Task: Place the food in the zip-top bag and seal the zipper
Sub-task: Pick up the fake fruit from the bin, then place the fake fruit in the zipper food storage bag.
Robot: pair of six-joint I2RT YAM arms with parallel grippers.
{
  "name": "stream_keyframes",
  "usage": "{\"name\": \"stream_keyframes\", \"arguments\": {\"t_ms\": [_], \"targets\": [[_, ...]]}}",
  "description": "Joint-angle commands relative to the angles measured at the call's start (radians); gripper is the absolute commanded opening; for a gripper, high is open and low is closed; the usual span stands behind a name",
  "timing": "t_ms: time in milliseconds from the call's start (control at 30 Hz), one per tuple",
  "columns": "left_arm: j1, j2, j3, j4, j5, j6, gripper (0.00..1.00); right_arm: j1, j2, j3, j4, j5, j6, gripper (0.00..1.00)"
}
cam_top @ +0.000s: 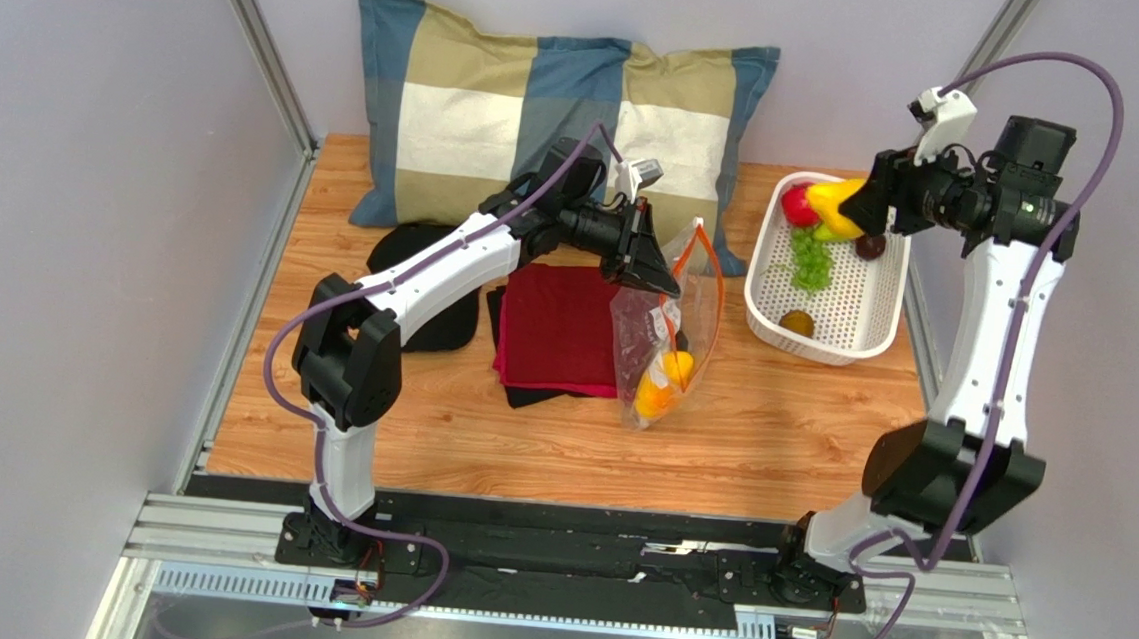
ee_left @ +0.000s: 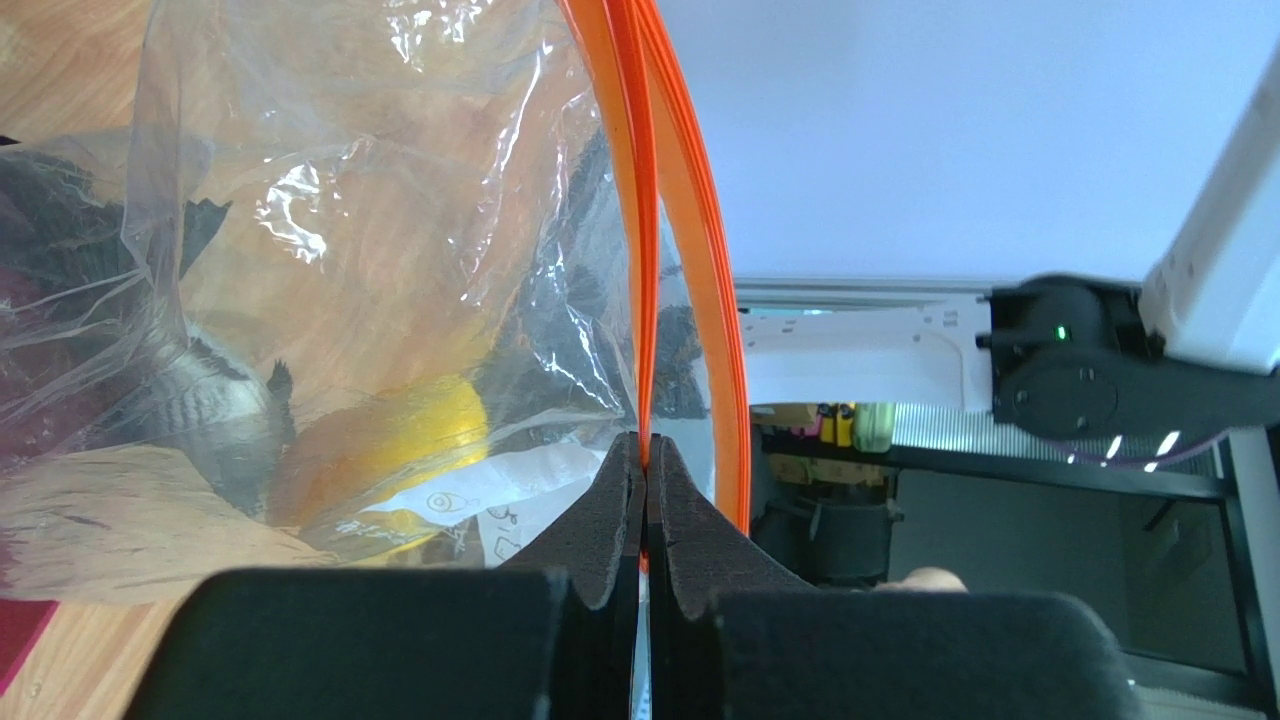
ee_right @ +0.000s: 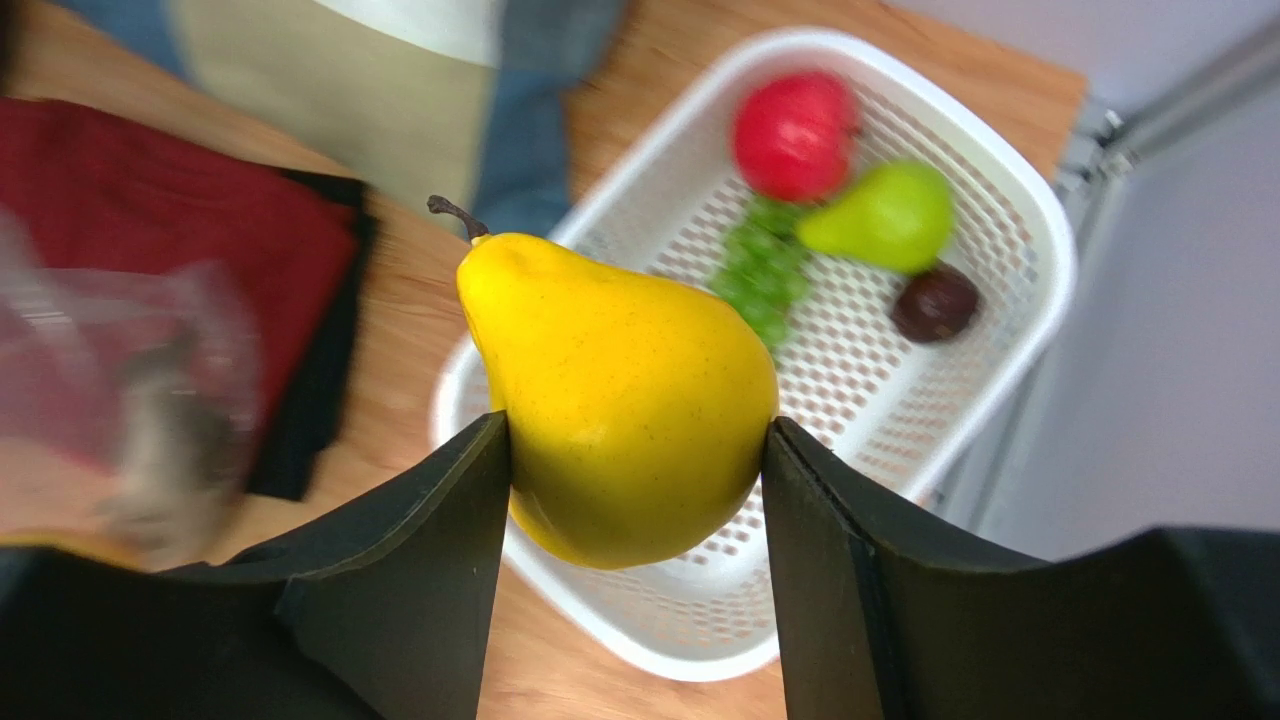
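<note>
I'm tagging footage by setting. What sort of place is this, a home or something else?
Probably a robot lab cell, not a home: a light wooden tabletop boxed in by plain grey wall panels, two black-and-white arms bolted to a metal base rail, and staged props like a blue-and-cream checked pillow.

Left gripper (cam_top: 663,275) pinching zip-top bag (cam_top: 660,344) mouth, right gripper (cam_top: 858,208) holding yellow fruit (cam_top: 834,201) above white basket (cam_top: 873,290)
</note>
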Motion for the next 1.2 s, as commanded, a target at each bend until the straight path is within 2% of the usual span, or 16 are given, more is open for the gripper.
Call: {"name": "stream_keyframes", "arguments": {"t_ms": [0,67,100,233,567,700,800,967,1033,1133,1167], "targets": [[-0.006,-0.007,0.028,-0.008,-0.023,0.009,0.00,0.107,-0.208,-0.033,-0.069,-0.180,0.048,0.00],[-0.008,-0.005,0.034,-0.020,-0.030,0.008,0.00,0.197,-0.278,-0.095,-0.060,-0.114,0.006,0.00],[-0.009,-0.005,0.039,-0.026,-0.034,0.012,0.00,0.234,-0.346,-0.118,-0.046,-0.015,-0.024,0.00],[-0.026,-0.013,0.060,-0.054,-0.043,0.028,0.00,0.469,-0.469,-0.221,-0.023,0.213,-0.245,0.00],[-0.034,-0.070,0.076,-0.180,-0.068,0.078,0.00,0.767,-0.592,-0.449,0.024,0.474,-0.495,0.00],[-0.034,-0.077,0.066,-0.186,-0.060,0.074,0.00,0.871,-0.628,-0.613,0.095,0.635,-0.650,0.00],[-0.037,-0.073,0.068,-0.183,-0.056,0.068,0.00,0.945,-0.642,-0.659,0.138,0.719,-0.704,0.00],[-0.042,-0.054,0.073,-0.160,-0.031,0.045,0.00,1.020,-0.654,-0.693,0.178,0.715,-0.795,0.01],[-0.043,-0.044,0.073,-0.160,-0.025,0.043,0.00,1.026,-0.674,-0.699,0.189,0.677,-0.830,0.06],[-0.045,-0.038,0.071,-0.155,-0.008,0.039,0.00,1.023,-0.694,-0.712,0.173,0.569,-0.897,0.20],[-0.045,-0.038,0.071,-0.152,-0.004,0.039,0.00,1.025,-0.697,-0.716,0.160,0.559,-0.919,0.31]]}}
